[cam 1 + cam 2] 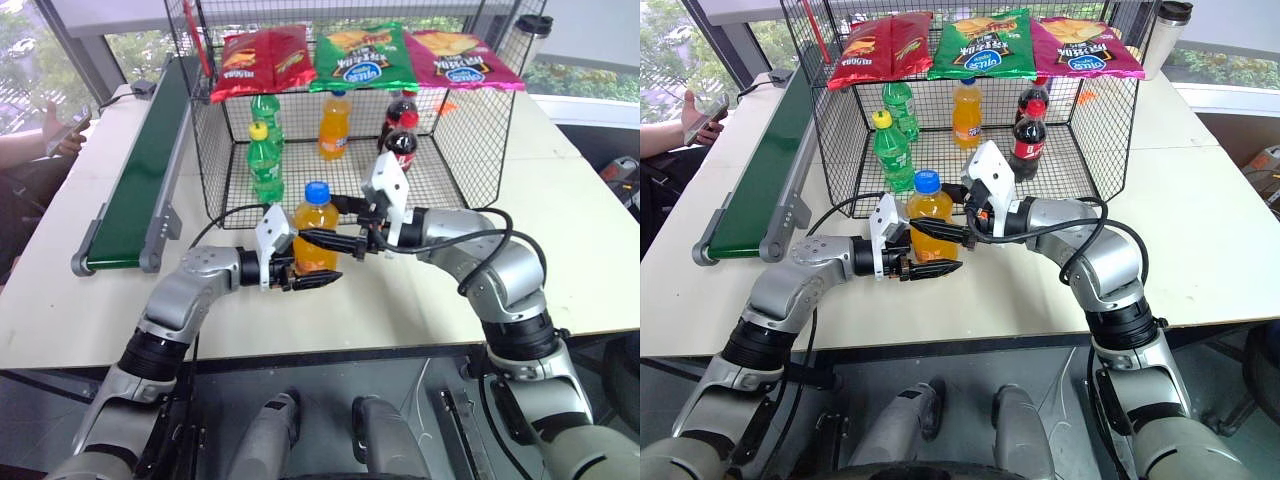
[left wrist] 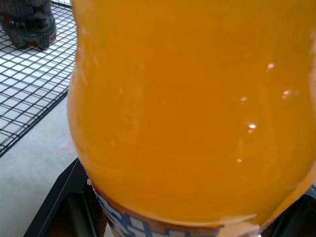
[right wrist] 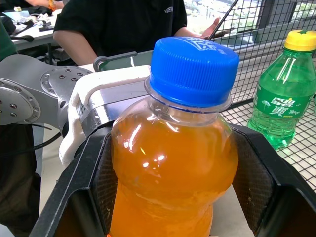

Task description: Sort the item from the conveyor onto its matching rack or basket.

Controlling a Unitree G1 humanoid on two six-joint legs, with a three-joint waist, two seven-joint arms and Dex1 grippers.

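Both grippers clamp the orange soda bottle upright above the table, just before the wire basket: left gripper low on its body, right gripper higher up.

2 orange soda bottles, 2 green bottles, 2 cola bottles, 3 snack bags

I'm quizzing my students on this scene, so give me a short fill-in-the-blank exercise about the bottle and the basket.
1. The orange soda bottle has a ___ cap.
2. Both the left gripper and the right gripper are ___ on that bottle.
3. The snack bag between the red and pink bags atop the wire basket is ___.

Missing words: blue; shut; green
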